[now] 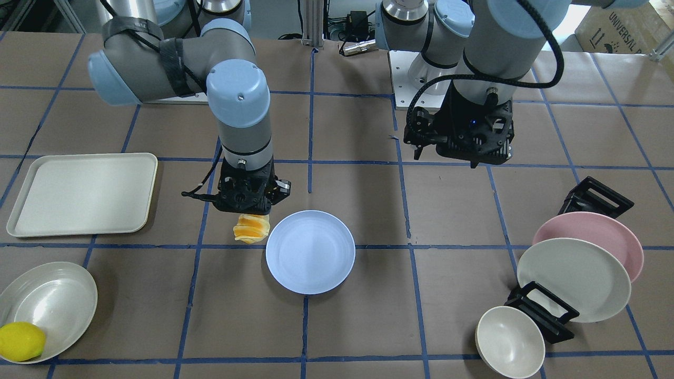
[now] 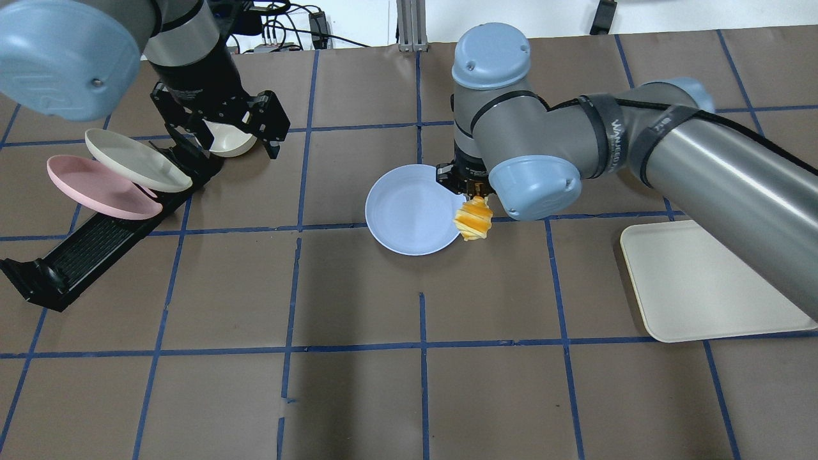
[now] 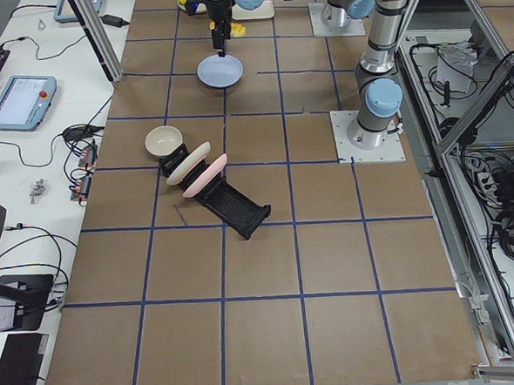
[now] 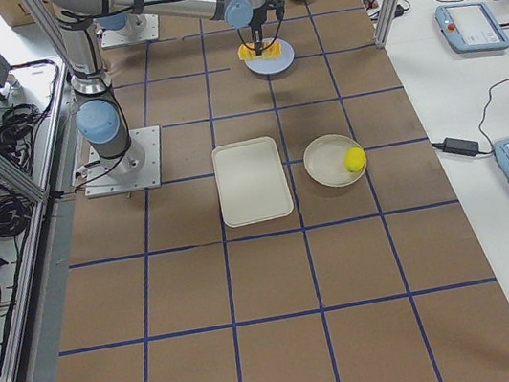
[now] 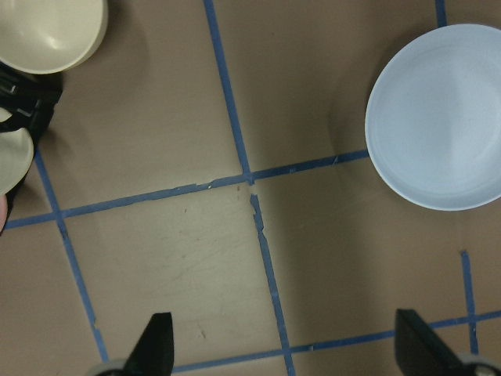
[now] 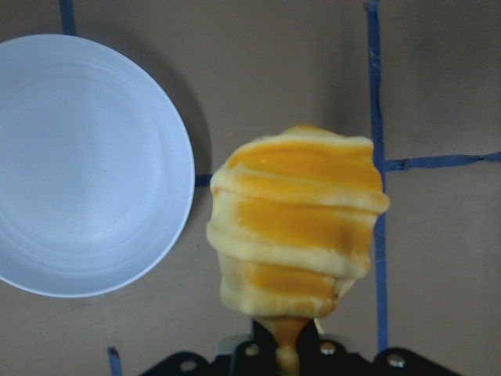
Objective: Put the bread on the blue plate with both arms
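Observation:
My right gripper [image 1: 250,213] is shut on the bread [image 1: 251,228], an orange and pale yellow ridged loaf that hangs from it above the table, just beside the rim of the blue plate [image 1: 310,251]. In the overhead view the bread [image 2: 473,218] sits at the right edge of the blue plate [image 2: 412,209]. The right wrist view shows the bread [image 6: 297,231] held at its lower end, with the plate [image 6: 82,164] to its left. My left gripper [image 5: 290,345] is open and empty, high above the table, apart from the plate [image 5: 437,117]; it also shows in the overhead view [image 2: 236,128].
A cream tray [image 1: 84,193] lies on my right side. A cream bowl [image 1: 50,304] holds a yellow lemon [image 1: 21,341]. A black rack [image 1: 547,310] carries a pink plate [image 1: 597,237] and a cream plate [image 1: 574,279], with a small cream bowl [image 1: 509,341] beside it.

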